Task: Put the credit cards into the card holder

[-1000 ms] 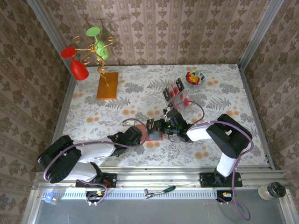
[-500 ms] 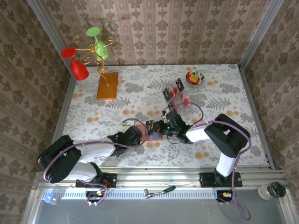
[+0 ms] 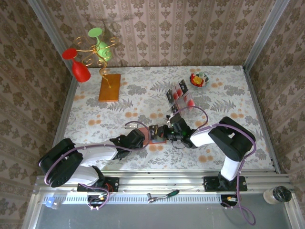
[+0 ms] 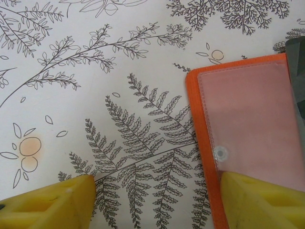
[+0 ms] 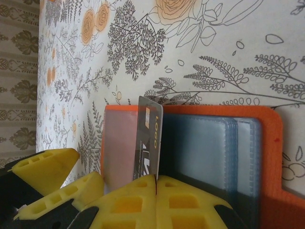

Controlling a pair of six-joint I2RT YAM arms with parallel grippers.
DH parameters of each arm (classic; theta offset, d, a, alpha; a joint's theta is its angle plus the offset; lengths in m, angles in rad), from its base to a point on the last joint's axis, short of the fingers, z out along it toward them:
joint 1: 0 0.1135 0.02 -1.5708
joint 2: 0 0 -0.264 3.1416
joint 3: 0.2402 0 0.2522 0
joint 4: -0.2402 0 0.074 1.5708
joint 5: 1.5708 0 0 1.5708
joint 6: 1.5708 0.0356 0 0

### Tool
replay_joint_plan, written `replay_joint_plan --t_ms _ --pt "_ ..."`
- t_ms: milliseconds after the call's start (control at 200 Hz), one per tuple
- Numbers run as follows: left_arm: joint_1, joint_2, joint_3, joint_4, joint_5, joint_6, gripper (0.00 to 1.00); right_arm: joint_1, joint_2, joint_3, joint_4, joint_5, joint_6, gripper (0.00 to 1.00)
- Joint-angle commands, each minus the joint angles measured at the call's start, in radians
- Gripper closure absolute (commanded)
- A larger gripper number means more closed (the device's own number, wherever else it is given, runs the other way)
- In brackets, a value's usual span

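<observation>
The orange card holder (image 5: 214, 143) lies open on the table, grey-blue sleeves on one side and a clear pinkish pocket (image 4: 248, 124) on the other. My right gripper (image 5: 156, 183) is shut on a dark credit card (image 5: 148, 143) marked "LOGO", held on edge over the fold of the holder. My left gripper (image 4: 157, 200) is open: one yellow fingertip (image 4: 257, 195) rests on the holder's pinkish flap, the other (image 4: 62, 200) is over the tablecloth. In the top view both grippers meet at the holder (image 3: 153, 140). More credit cards stand in a clear tray (image 3: 179, 93).
A small bowl (image 3: 198, 79) sits behind the clear tray at the back right. An orange-brown board (image 3: 109, 87) with a gold wire stand holding a red and a green glass stands at the back left. Patterned walls close in three sides.
My right gripper has shifted slightly down and toward the front with the card, closer over the holder. The left arm has stayed put.
</observation>
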Motion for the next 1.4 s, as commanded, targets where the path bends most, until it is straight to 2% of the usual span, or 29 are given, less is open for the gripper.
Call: replay_joint_plan --t_ms 0,615,1060,1395 --pt "-0.006 -0.003 -0.007 -0.011 -0.021 -0.021 0.29 0.01 -0.023 -0.027 -0.078 0.007 -0.017 1.0" --pt "-0.008 -0.003 -0.007 -0.014 -0.022 -0.022 0.29 0.027 -0.011 -0.017 -0.112 -0.01 -0.023 1.0" --pt "-0.01 -0.003 -0.007 -0.007 -0.024 -0.022 0.29 0.03 -0.049 -0.031 -0.184 0.039 -0.017 1.0" --pt "-0.01 -0.003 -0.013 -0.005 -0.024 -0.023 0.29 0.03 -0.006 0.013 -0.206 0.004 -0.019 1.0"
